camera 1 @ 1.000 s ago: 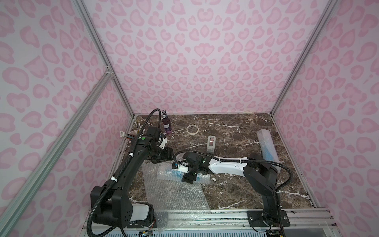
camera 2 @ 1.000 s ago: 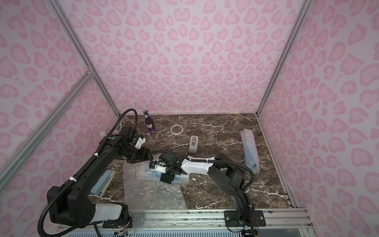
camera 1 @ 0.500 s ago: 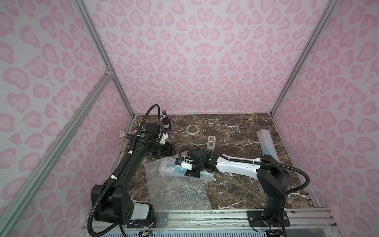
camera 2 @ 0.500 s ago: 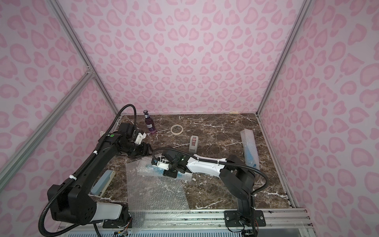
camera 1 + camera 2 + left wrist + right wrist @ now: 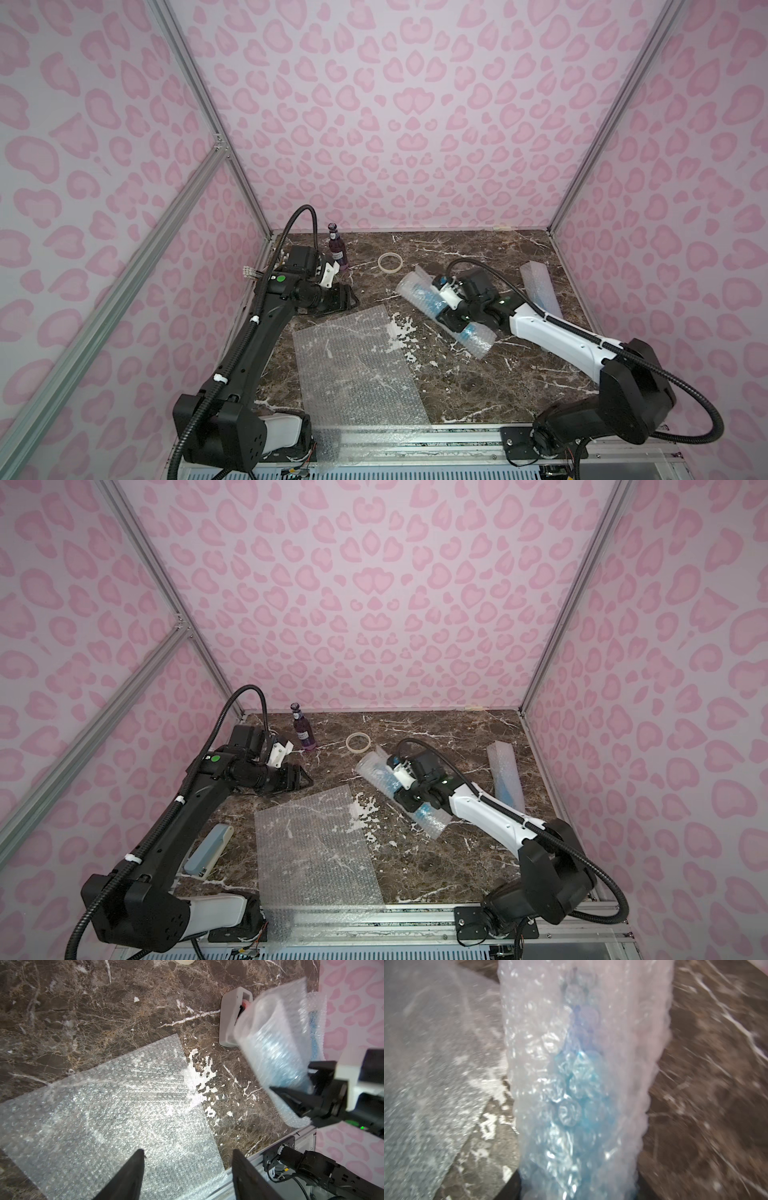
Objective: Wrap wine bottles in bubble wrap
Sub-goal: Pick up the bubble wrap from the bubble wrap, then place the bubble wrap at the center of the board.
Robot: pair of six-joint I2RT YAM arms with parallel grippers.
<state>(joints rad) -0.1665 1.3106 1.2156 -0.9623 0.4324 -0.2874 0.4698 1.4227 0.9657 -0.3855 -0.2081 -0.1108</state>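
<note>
your right hand (image 5: 451,311) is clamped across the middle of the wrapped blue bottle (image 5: 420,296), which lies slantwise just right of centre in both top views. judge it as heavy, breakable glass inside a soft, slick sleeve that could let it slide out an open end, so grip on the body, not the empty wrap ends. your left hand (image 5: 187,1172) stands apart and empty by the upper edge of the flat bubble wrap sheet (image 5: 357,374) at lower centre, light and floppy, best pinched at an edge; the bare purple bottle (image 5: 336,249) stands upright at the tabletop's (image 5: 478,386) upper left.
</note>
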